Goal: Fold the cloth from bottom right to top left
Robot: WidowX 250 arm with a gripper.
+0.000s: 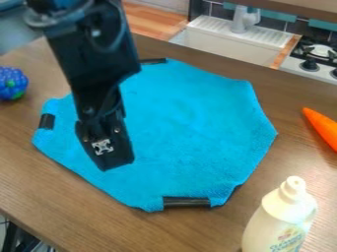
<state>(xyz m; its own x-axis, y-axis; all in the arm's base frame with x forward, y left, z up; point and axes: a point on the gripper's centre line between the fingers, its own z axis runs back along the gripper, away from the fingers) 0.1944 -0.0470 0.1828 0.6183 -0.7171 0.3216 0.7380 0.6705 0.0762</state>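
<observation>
The black gripper (pixel 113 156) hangs over the left part of the blue cloth (pixel 191 128), pointing down, and hides some of the cloth behind it. Whether its fingers are apart cannot be made out. Spread over the brown table, the cloth lies mostly flat, with its corners turned in or cut off at an angle. Black strips show at its top edge, its left edge and its bottom edge.
A white bottle (pixel 282 216) stands at the lower right of the table (pixel 39 182). An orange carrot (pixel 322 127) lies at the right edge, and blue grapes (pixel 11 83) sit at the far left. Behind the table are a white sink (pixel 227 39) and a stove (pixel 315 59).
</observation>
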